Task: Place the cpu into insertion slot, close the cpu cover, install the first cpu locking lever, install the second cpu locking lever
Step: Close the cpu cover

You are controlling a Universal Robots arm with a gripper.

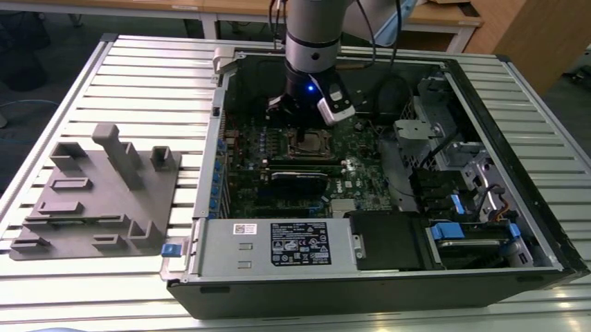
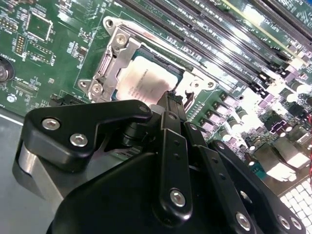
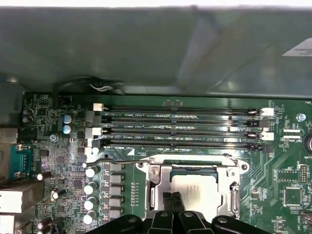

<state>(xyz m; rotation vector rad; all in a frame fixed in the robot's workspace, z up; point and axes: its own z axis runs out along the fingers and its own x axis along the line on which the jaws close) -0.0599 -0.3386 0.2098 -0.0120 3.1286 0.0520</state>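
Exterior view: the arm (image 1: 312,41) stands over the insertion slot (image 1: 309,144) inside an open computer case (image 1: 369,294) on the slatted surface (image 1: 138,76). Both wrist views show the cpu (image 3: 195,192) seated there, with the cpu cover (image 3: 162,179) lying flat around it. The jaws are pressed together and empty (tips at the cover's edge; I cannot tell whether they touch it).

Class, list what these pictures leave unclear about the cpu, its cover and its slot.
1. Cover edge by the gripper: first wrist view, hidden behind the gripper.
2. Cpu corner: second wrist view, hidden behind the gripper.
3. Slot detail: exterior view, too small.
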